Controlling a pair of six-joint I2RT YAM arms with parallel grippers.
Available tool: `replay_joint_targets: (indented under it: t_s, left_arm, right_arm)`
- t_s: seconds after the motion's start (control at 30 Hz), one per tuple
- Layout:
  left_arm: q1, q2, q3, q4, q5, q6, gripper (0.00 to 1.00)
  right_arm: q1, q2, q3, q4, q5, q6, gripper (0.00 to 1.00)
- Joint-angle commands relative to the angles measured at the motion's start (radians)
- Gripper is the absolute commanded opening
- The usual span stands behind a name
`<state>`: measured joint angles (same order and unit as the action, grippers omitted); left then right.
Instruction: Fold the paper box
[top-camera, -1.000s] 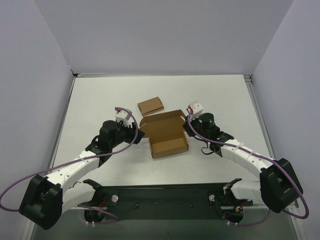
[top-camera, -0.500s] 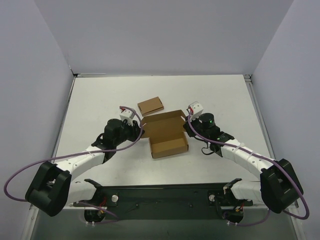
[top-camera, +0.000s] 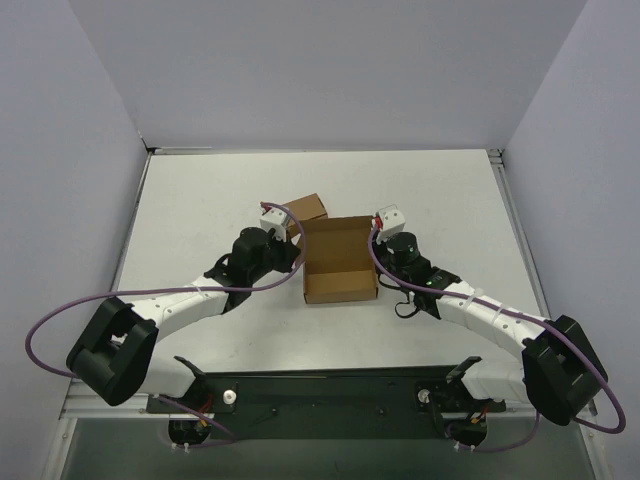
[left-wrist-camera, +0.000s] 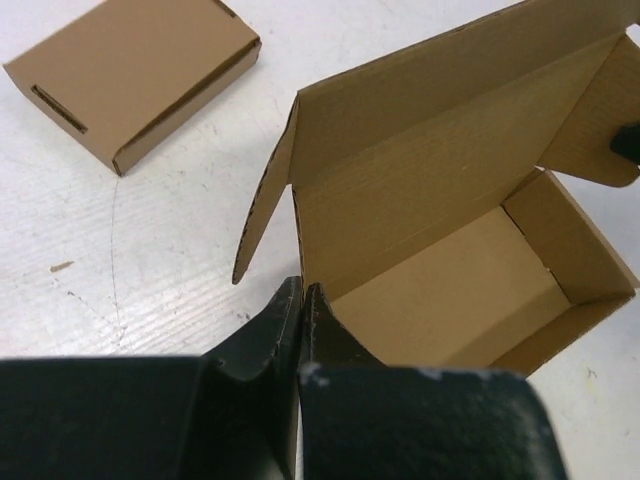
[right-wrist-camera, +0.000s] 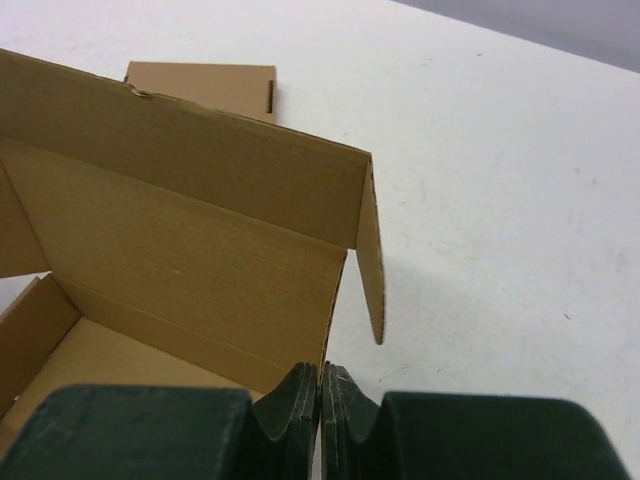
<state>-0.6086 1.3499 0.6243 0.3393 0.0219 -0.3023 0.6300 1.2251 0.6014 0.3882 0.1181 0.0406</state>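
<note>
The paper box (top-camera: 340, 275) stands open in the middle of the table, its lid raised at the far side and its side flaps sticking out. My left gripper (top-camera: 298, 256) is at the lid's left edge. In the left wrist view the left gripper (left-wrist-camera: 302, 295) is shut on that edge of the paper box's lid, one finger outside and one inside. My right gripper (top-camera: 377, 258) is at the lid's right edge. In the right wrist view the right gripper (right-wrist-camera: 321, 375) is shut on the right edge of the paper box's lid.
A smaller flat brown cardboard box (top-camera: 303, 208) lies just behind the paper box on the left; it also shows as the small box (left-wrist-camera: 130, 75) and the small box (right-wrist-camera: 205, 85). White walls enclose the table (top-camera: 200, 200) at the back and sides.
My left arm has swung right to the box and its jaws have closed on the lid's left edge. The box has turned square and its lid stands more upright. The right gripper has stayed shut.
</note>
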Motion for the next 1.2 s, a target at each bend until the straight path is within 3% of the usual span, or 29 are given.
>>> replay_joint_targets:
  t_s: [0.0, 0.23, 0.37, 0.8, 0.9, 0.97, 1.17]
  left_arm:
    - [-0.072, 0.041, 0.117, 0.013, -0.135, -0.006, 0.00]
    - [-0.147, 0.107, 0.074, 0.190, -0.284, -0.064, 0.00]
    - [-0.197, 0.140, 0.031, 0.293, -0.341, -0.078, 0.00]
    - [-0.295, 0.143, -0.089, 0.372, -0.441, -0.101, 0.00]
    - [-0.324, 0.132, -0.127, 0.400, -0.491, -0.095, 0.00]
    - [-0.345, 0.124, -0.159, 0.438, -0.534, -0.081, 0.00]
    - [-0.413, 0.112, -0.210, 0.515, -0.611, -0.018, 0.00]
  right_arm:
    - [0.065, 0.017, 0.018, 0.110, 0.141, 0.079, 0.00]
    - [0.209, 0.083, -0.055, 0.334, 0.394, 0.127, 0.00]
    - [0.278, 0.131, -0.066, 0.370, 0.555, 0.136, 0.00]
    - [0.333, 0.110, -0.084, 0.252, 0.632, 0.263, 0.01]
    - [0.346, 0.082, -0.094, 0.190, 0.641, 0.295, 0.08]
    - [0.355, 0.059, -0.104, 0.164, 0.643, 0.330, 0.24]
    - [0.376, -0.082, -0.147, 0.083, 0.618, 0.381, 0.41]
